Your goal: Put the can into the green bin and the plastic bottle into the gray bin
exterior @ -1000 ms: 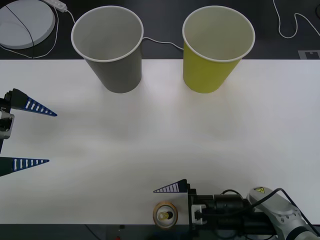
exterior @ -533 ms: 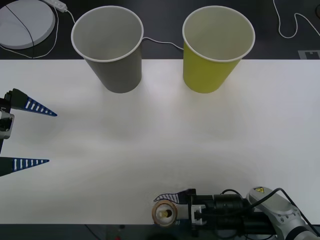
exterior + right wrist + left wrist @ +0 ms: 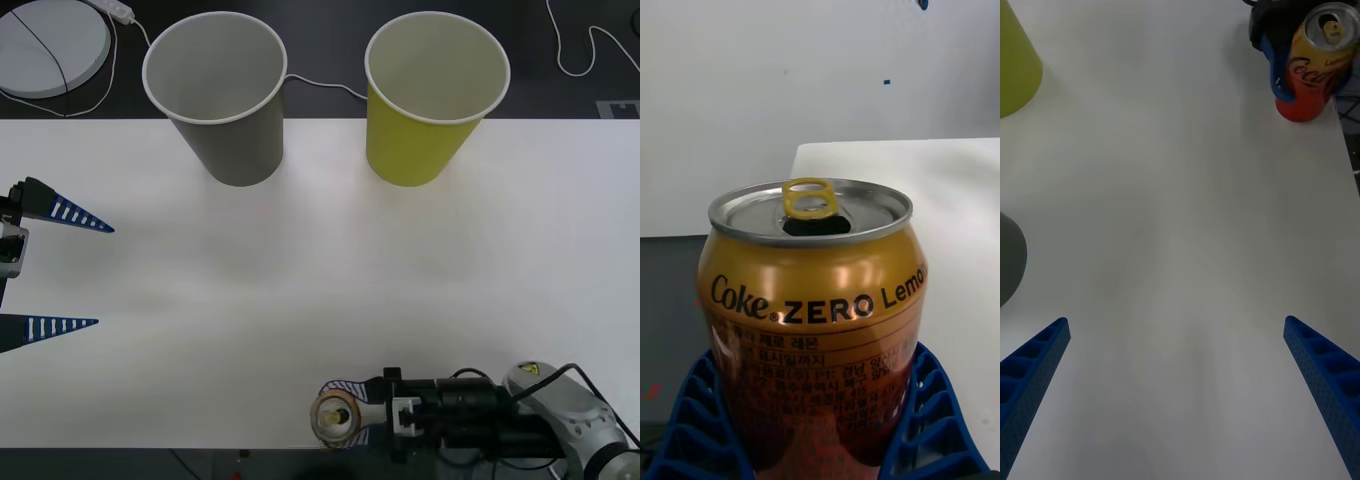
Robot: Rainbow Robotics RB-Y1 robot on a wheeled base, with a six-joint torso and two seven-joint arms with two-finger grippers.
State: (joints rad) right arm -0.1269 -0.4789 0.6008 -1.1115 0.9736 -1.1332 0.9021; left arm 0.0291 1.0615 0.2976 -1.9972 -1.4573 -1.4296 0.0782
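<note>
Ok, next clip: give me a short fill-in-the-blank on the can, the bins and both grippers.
1. The right gripper is shut on the ____.
2. The can stands at the table's ____ edge.
3. The left gripper is ____ and holds nothing.
4. The gray bin stands to the robot's ____ of the green bin.

Missing: can; near; open; left

Lab: bare white table (image 3: 320,260), loose cables (image 3: 590,50).
</note>
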